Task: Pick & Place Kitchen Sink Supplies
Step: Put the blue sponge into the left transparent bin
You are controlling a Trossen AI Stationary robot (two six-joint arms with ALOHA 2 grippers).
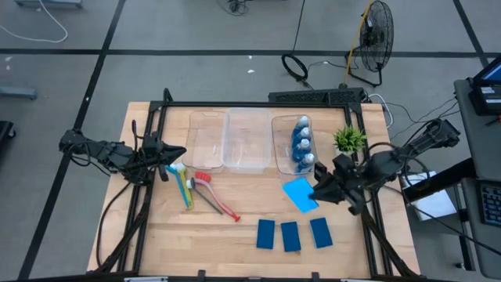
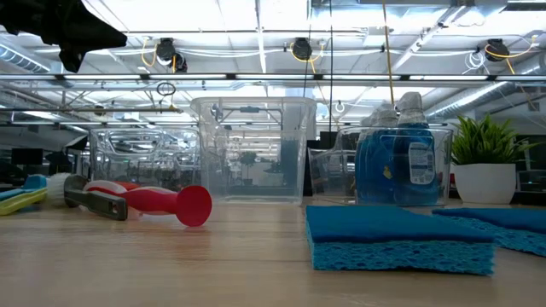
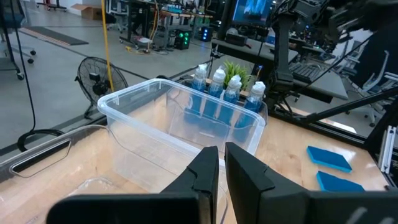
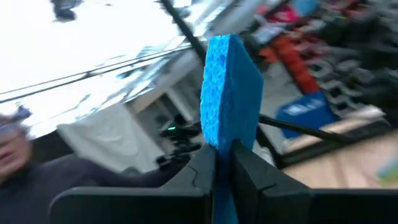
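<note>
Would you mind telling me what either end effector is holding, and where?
The right end effector pinches a flat blue rectangular sponge by one edge; the left end effector holds nothing.

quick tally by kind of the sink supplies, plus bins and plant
blue sponges: 4, one held by the right gripper, three in a row on the table
blue-and-white bottles: 4, in the right bin
dish brushes: 4
clear bins: 3
potted plant: 1
total: 16
</note>
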